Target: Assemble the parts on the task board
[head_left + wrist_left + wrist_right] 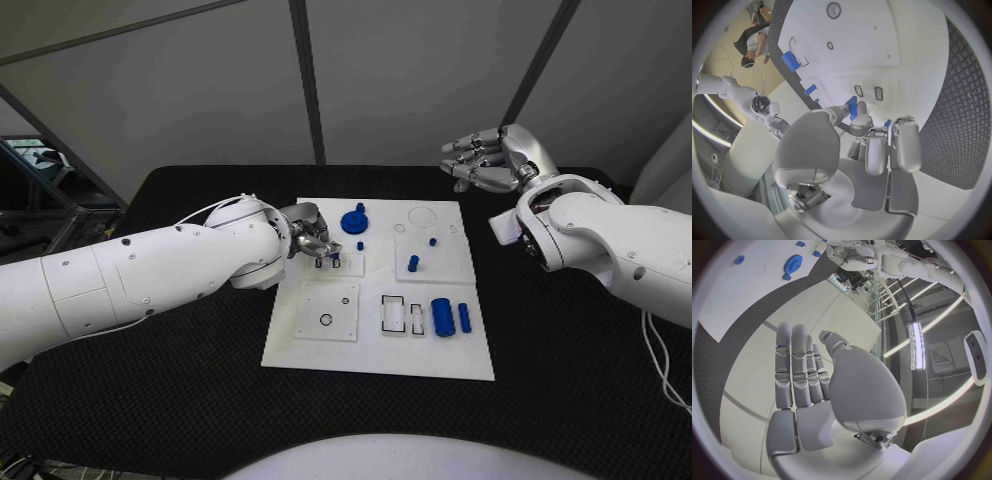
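The white task board [378, 345] lies in the middle of the table. My left hand [309, 238] hovers over the board's left middle, just above two small rectangular slots [868, 92]. It pinches a small blue part [852, 106] between its thumb and a finger. My right hand [488, 160] is raised beyond the board's far right corner, its fingers [798, 367] straight and holding nothing. A blue gear [355, 222] stands at the back of the board. A blue peg [413, 263] stands near the middle. A blue cylinder [441, 317] and a blue bar [464, 318] lie at the front right.
The black table [577, 380] surrounds the board with free room at the front and on both sides. A white square plate [330, 310] with a small hole sits on the board's front left. An outlined rectangular recess [394, 313] lies beside the blue cylinder.
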Controlling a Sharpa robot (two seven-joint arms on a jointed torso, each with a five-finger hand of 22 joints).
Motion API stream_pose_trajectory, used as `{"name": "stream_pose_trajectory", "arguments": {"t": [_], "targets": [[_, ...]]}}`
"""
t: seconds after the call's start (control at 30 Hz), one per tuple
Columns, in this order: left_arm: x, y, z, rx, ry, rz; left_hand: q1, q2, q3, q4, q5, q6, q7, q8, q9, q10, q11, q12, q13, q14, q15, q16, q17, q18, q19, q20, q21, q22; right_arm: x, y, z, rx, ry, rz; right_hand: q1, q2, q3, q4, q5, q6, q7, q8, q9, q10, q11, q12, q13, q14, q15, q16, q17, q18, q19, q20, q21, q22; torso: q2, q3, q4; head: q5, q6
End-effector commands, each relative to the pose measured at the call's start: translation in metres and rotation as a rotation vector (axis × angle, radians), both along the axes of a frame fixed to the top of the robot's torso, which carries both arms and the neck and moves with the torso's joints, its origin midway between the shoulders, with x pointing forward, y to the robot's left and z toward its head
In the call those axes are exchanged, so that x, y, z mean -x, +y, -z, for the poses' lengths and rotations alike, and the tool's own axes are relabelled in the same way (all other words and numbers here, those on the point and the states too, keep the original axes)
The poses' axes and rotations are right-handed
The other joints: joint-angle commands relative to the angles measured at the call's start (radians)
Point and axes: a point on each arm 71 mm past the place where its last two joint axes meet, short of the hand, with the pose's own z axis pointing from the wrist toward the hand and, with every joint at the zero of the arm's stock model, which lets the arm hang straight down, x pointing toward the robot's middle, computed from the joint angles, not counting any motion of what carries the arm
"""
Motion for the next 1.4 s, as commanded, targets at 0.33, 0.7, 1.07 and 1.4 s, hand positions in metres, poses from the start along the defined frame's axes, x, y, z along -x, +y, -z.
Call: {"name": "stream_pose_trajectory", "arguments": {"t": [0.33, 0.7, 1.07, 1.4], "targets": [[-0.0024, -0.0064, 0.0027, -0.07, 0.007, 0.047, -0.009, 0.002, 0.179, -0.174, 0.003, 0.001, -0.009, 0.004, 0.002, 0.005, -0.002, 0.0, 0.0, 0.095, -0.007, -0.004, 0.227, -0.071, 0.006, 0.002, 0.002, 0.022, -0.0003, 0.0034, -0.0009, 0.007, -0.002, -0.021, -0.012, 0.002, 0.0, 0.005, 0.006, -0.009, 0.0, 0.005, -0.001, -0.007, 0.002, 0.005, -0.002, -0.001, 0.008, -0.004, -0.001, 0.011, 0.002, 0.008, -0.007, -0.002, 0.001, 0.0003, 0.0, -0.001, -0.003], [-0.0034, -0.0079, 0.0053, -0.097, 0.031, 0.067, -0.009, 0.002, 0.179, -0.174, 0.003, 0.001, -0.008, 0.004, 0.002, 0.005, -0.002, 0.0, -0.001, 0.095, -0.007, -0.004, 0.227, -0.071, 0.006, 0.002, 0.001, 0.021, -0.0007, 0.0043, -0.0005, 0.007, 0.0, -0.022, -0.016, 0.001, 0.0, 0.008, 0.007, -0.01, 0.0, 0.005, -0.001, -0.009, 0.003, 0.006, -0.003, -0.001, 0.008, -0.005, -0.001, 0.011, 0.002, 0.008, -0.01, -0.004, -0.001, 0.001, -0.0003, 0.001, -0.004], [-0.0019, -0.0081, 0.0065, -0.111, 0.049, 0.082, -0.01, 0.002, 0.18, -0.175, 0.003, 0.001, -0.008, 0.004, 0.002, 0.004, -0.002, -0.001, -0.003, 0.095, -0.007, -0.004, 0.227, -0.071, 0.005, 0.002, 0.0, 0.019, -0.001, 0.0044, -0.0003, 0.007, 0.0, -0.022, -0.017, 0.001, -0.001, 0.008, 0.008, -0.011, 0.0, 0.006, -0.001, -0.011, 0.003, 0.006, -0.004, -0.002, 0.009, -0.007, -0.001, 0.011, 0.002, 0.009, -0.012, -0.005, 0.0, 0.0007, 0.0009, 0.001, -0.005], [0.0, -0.0088, 0.0067, -0.116, 0.059, 0.093, -0.01, 0.002, 0.18, -0.175, 0.003, 0.001, -0.008, 0.004, 0.002, 0.004, -0.002, -0.002, -0.003, 0.095, -0.007, -0.004, 0.227, -0.071, 0.005, 0.002, 0.0, 0.019, -0.0018, 0.0048, 0.0003, 0.008, 0.003, -0.021, -0.023, 0.0, -0.002, 0.012, 0.011, -0.013, 0.0, 0.006, 0.0, -0.013, 0.004, 0.008, -0.006, -0.003, 0.01, -0.009, -0.001, 0.011, 0.002, 0.01, -0.016, -0.008, 0.0, 0.0006, -0.0003, 0.003, -0.006]]}}
